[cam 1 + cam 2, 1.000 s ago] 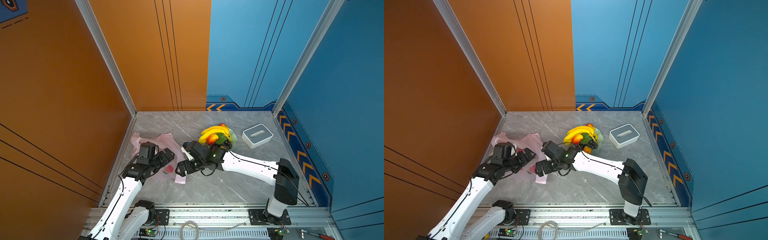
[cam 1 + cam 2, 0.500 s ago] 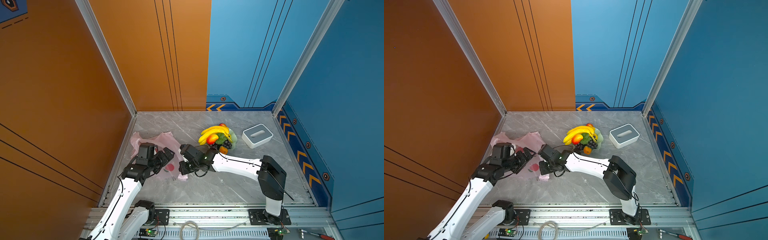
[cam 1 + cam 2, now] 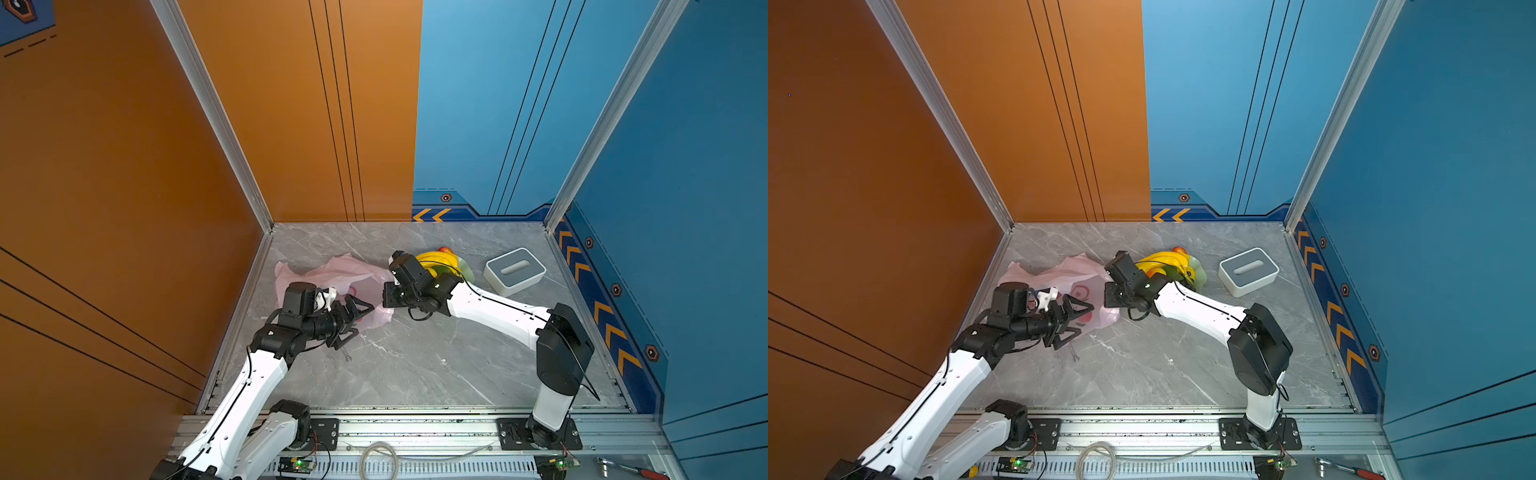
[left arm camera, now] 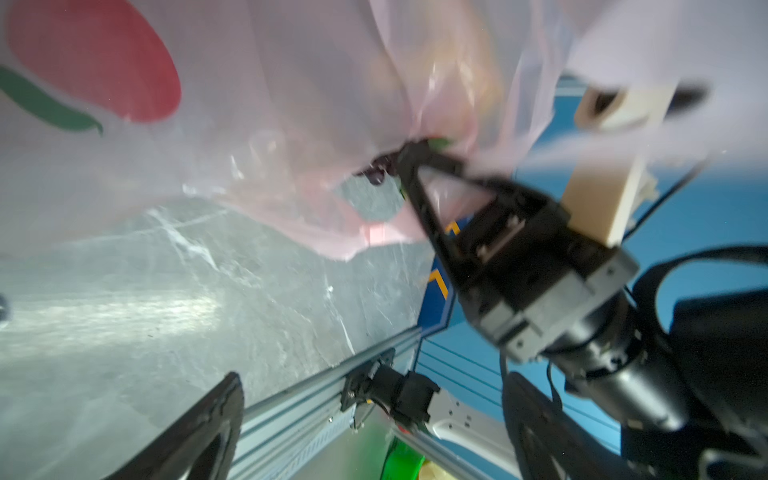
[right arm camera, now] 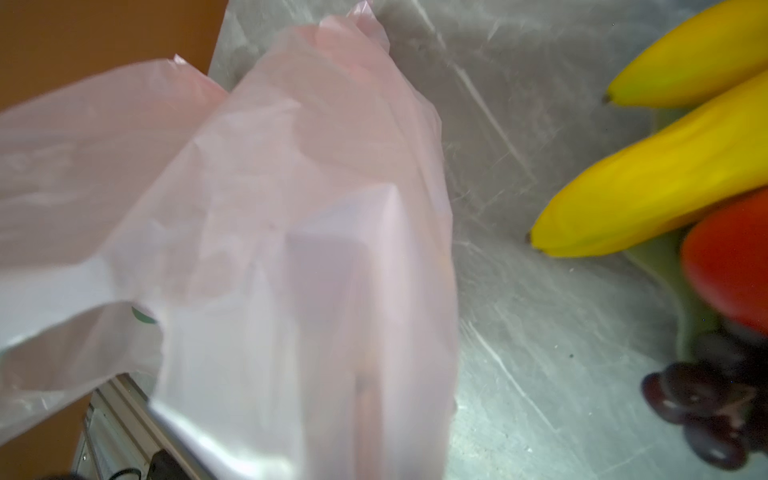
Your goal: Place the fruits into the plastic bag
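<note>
Though spread wide a second ago, now pressed together on a fold of the plastic bag [image 3: 332, 270]: right tool [image 3: 384, 296], caught from the left wrist camera pinching the pale-pink film. Has also travelled away from the front rail [image 3: 415, 424] and toward the fruit, hauling that edge up off the counter [image 3: 415, 365] and leaving it draped loosely before the right wrist camera instead of lying flat.

Unchanged meanwhile on the other side: left tool [image 3: 365, 322], spread to its widest, gripping nothing, poised at the bag's near side. Impossible to tell whether touching the film.

Still heaped in the pale green dish [image 3: 467, 270], partly hidden by the right arm's wrist, between bag and white-and-grey box [image 3: 514, 270]: the fruits [image 3: 436, 259], among them banana bunch [image 5: 665, 187], red mango [image 5: 731, 266] and dark grapes [image 5: 706, 411]. Nothing to be made out inside the bag.

Marks, by the look of it, the start of opening the bag rather than of loading. Judged still needed: a second hold on the opposite lip by the left tool, then a pull apart to make a mouth. Worth watching for thin film slipping from the pinch or bunching shut.
</note>
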Robot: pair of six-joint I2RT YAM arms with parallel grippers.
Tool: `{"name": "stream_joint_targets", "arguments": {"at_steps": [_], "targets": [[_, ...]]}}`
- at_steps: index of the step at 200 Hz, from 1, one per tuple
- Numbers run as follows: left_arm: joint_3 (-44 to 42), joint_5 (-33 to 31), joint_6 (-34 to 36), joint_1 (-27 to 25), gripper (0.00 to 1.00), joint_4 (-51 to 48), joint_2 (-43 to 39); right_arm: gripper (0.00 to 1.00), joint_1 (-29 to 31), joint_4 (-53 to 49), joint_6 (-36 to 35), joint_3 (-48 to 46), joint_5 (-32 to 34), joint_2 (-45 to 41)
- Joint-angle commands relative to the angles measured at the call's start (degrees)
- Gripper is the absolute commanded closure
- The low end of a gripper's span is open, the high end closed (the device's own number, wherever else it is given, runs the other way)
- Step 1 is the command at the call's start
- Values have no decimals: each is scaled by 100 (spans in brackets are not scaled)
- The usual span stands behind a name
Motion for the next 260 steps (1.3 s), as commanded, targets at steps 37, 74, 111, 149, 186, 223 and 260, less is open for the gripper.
{"name": "stream_joint_targets", "arguments": {"at_steps": [37,74,111,149,186,223,260], "targets": [[667,559,-489,-665,2,395,-368,100,-372,-369,-367,572,133,13],[2654,-734,530,-426,2,-1388,-382,100,-461,-622,-369,579,109,-123],[4468,-4105,1739,-785,2,-4817,-160,100,-403,-910,-325,767,92,-152],[3858,-4992,1696,-1388,2,-6032,-168,100,-383,-1192,-308,1026,80,-83],[3092,-5939,1202,-3218,2,-6264,511,100,-457,-1550,-88,1490,1,147],[2962,-6703,719,-4264,2,-6105,1637,100,-441,-1854,51,2165,-184,406],[2883,-6987,916,-4203,3,-5276,2212,100,-343,-2112,99,2622,-288,559]]}}
